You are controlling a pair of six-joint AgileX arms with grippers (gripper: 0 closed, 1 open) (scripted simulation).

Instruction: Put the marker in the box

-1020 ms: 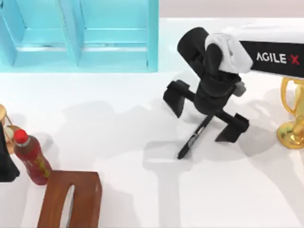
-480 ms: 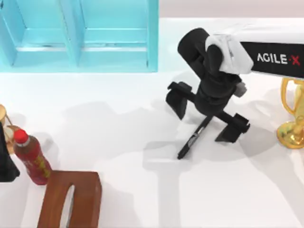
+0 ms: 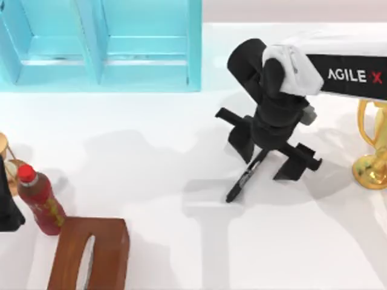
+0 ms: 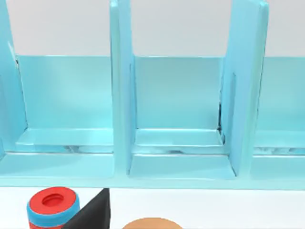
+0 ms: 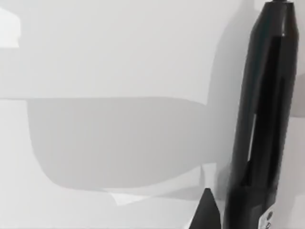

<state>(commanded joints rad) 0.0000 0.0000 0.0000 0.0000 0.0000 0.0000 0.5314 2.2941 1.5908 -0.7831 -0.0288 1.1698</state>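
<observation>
The marker [image 3: 244, 179] lies flat on the white table [image 3: 181, 181]. The right gripper [image 3: 275, 156] hangs over it, fingers spread wide on both sides. It looks light, hard and smooth. Grab it mid-body.

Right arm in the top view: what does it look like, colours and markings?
The right arm has a white shell with a black side panel reading AGILE X, the letters white and the X red. A white rounded cover sits where it meets the black cylindrical wrist. Its tool is all black, with two flat, blocky fingers on a crossbar. No loose cables are visible.
</observation>
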